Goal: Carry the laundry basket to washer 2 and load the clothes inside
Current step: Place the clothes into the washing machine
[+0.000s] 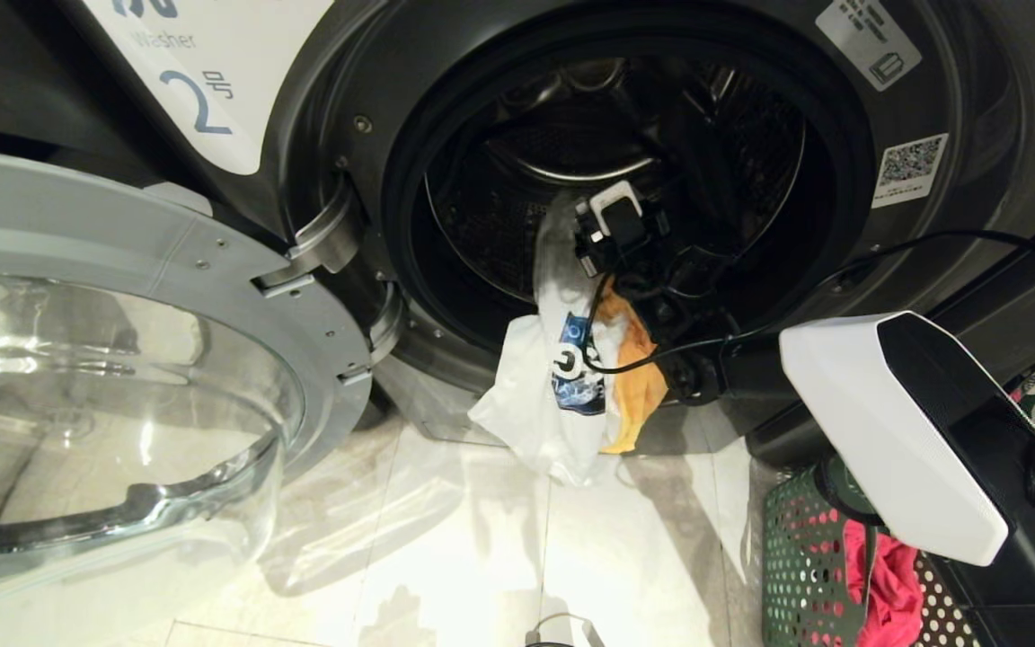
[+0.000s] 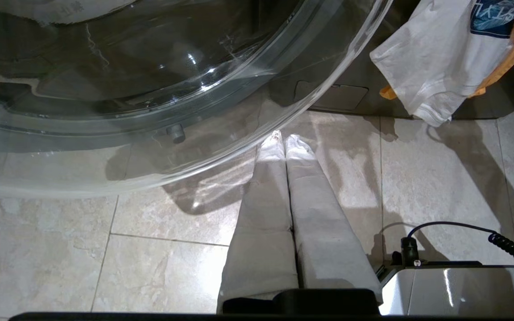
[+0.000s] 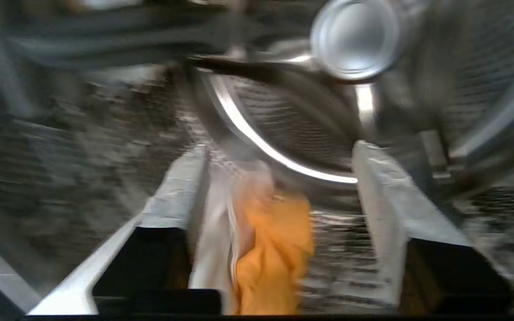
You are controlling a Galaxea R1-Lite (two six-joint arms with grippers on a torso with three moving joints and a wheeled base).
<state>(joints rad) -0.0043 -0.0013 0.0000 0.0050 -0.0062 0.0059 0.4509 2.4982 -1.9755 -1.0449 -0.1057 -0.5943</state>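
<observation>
Washer 2 point(image 1: 329, 108), dark grey with a blue "2" on its white label point(image 1: 203, 99), stands with its drum point(image 1: 571, 135) exposed. My right gripper point(image 1: 612, 211) reaches into the drum mouth. In the right wrist view the right gripper point(image 3: 281, 149) is open, and the white and yellow-orange clothes point(image 3: 275, 249) lie against one finger point(image 3: 181, 187). The white garment point(image 1: 535, 395) and the orange one point(image 1: 639, 377) hang out over the door lip. The green laundry basket point(image 1: 796, 557) holds a red garment point(image 1: 890, 584). My left gripper point(image 2: 282, 136) is shut and empty above the floor.
The washer's glass door point(image 1: 122, 270) is swung wide to the left, and its bowl point(image 2: 150, 67) hangs just over my left gripper. My right arm's white cover point(image 1: 895, 431) stretches over the basket. Pale floor tiles point(image 1: 446, 557) lie before the washer.
</observation>
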